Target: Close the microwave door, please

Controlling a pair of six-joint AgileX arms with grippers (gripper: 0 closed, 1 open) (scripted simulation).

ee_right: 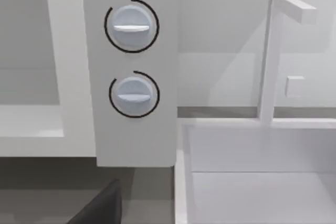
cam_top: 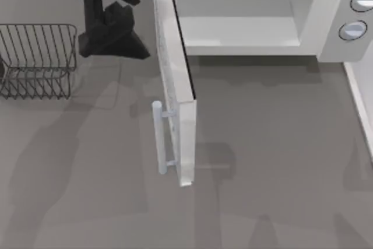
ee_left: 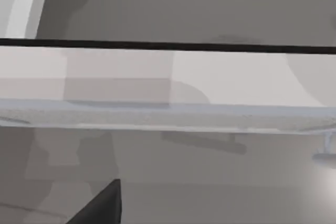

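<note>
The white microwave [cam_top: 329, 33] stands at the back of the table with its pale cavity exposed. The microwave door [cam_top: 175, 68] is swung wide open and juts out toward the front, with its bar handle [cam_top: 158, 138] on the left face. My left gripper [cam_top: 119, 42] hangs just left of the door's outer face, near the hinge end; I cannot tell whether it touches. In the left wrist view the door [ee_left: 168, 82] runs edge-on across the picture. The right wrist view faces the microwave's two knobs [ee_right: 131, 27]; a dark part of my right gripper [ee_right: 100, 208] shows there.
A dark wire rack [cam_top: 38, 59] sits at the left of the table, to the left of my left arm. A white sink [ee_right: 252, 182] with a faucet [ee_right: 273, 56] lies right of the microwave. Grey tabletop spreads in front of the door.
</note>
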